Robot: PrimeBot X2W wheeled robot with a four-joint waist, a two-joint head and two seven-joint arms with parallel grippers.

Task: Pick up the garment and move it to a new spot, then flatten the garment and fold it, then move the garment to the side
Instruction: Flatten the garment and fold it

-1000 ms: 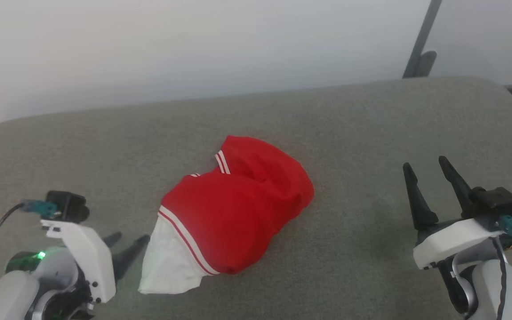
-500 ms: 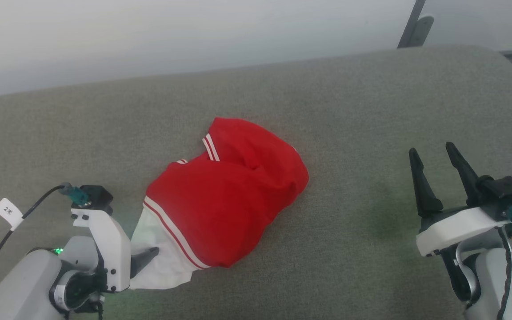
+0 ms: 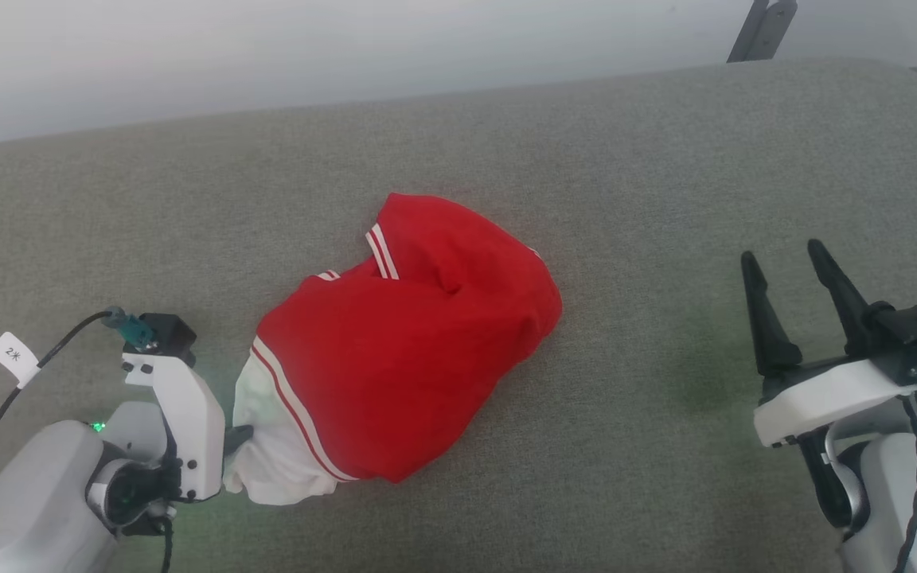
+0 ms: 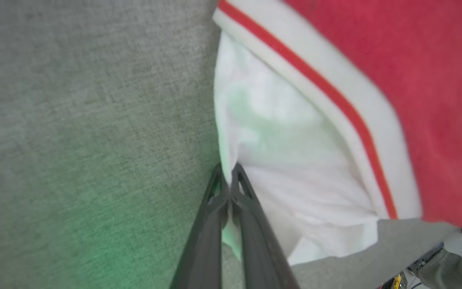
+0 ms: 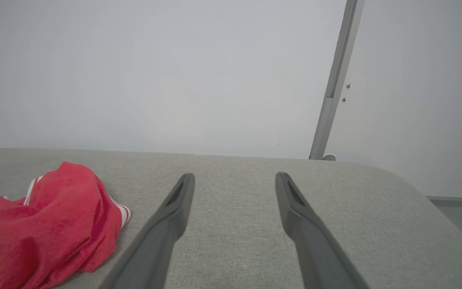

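Left forearm pale grey. White wrist bracket, black screws. Atop bracket: teal plug, black cable, white tag. Right gripper: long dark tapered fingers.

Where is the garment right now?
In the head view the garment lies bunched at the middle of the grey cushion, its white sleeve pinched by the left hand; the open right hand stands apart to its right.

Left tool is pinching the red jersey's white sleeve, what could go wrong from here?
The left tool grips the white sleeve only at its edge; that pinch may slip on lifting. The jersey lies bunched, so hanging from one sleeve it may twist, and the right tool stands open well away.
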